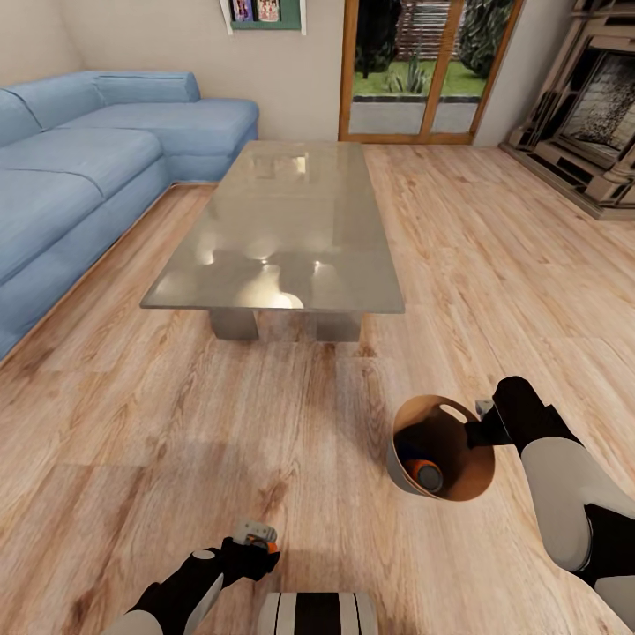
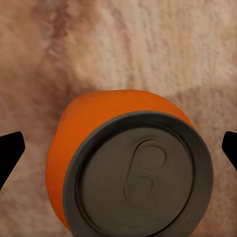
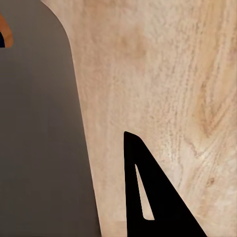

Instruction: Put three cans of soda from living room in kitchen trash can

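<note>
Orange soda can [image 2: 123, 168], grey pull-tab top.

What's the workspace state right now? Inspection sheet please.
Surface: wood plank floor; glass-topped low table, nothing seen on top.
Job's things: bin held tilted above the floor, an orange can and something blue inside; another orange can between the left gripper's open fingers.
Clutter: nothing seen.
Grippers: left gripper open around a can; right gripper holds the bin's rim.
Cables: nothing seen.
Surroundings: blue sofa, glass door, fireplace.
</note>
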Tool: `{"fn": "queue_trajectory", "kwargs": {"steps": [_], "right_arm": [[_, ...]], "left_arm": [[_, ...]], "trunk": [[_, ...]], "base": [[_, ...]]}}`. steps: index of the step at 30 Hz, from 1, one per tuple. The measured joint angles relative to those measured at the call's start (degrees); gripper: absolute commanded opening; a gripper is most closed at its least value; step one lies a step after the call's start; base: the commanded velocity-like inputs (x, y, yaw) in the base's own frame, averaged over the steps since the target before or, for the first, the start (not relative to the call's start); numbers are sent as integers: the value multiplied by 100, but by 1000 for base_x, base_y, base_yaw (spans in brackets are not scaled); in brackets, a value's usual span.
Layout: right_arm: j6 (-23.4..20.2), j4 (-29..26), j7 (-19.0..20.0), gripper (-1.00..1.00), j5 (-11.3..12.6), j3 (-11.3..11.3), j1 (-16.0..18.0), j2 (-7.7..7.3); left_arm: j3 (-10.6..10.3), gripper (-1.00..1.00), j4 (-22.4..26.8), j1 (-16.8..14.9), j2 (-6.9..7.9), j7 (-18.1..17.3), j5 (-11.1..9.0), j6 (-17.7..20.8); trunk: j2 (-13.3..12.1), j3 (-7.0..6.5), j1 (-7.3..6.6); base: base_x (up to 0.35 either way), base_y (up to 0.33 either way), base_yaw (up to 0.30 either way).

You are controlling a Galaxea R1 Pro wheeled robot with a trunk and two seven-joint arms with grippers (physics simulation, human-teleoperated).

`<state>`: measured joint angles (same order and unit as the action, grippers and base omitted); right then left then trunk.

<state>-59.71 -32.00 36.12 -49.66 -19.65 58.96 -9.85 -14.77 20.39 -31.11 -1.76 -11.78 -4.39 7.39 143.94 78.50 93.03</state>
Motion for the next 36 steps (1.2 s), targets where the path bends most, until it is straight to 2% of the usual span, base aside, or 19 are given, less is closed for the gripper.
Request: {"fn": "queue_trajectory", "kwargs": {"steps": [4,5,27,36], "right_arm": [[-6,0,0,-100,24,-1,0,0],[-6,0,0,-100,23,-1,0,0],[-4,0,0,-100,20,-1,0,5],[-1,7,0,-100,15,-4,1,8]], "left_arm": [[4,100,0,0,0,0,0,-6],[5,-100,0,0,0,0,0,-6],[9,-100,5,-2,-2,13,-18,43],[9,-100,-8,0,-9,8,18,52]], "trunk": [[0,0,0],[0,0,0],[0,0,0],[-12,-199,-24]], "base": [[0,0,0],[0,0,0],[0,0,0],[0,0,0]]}}
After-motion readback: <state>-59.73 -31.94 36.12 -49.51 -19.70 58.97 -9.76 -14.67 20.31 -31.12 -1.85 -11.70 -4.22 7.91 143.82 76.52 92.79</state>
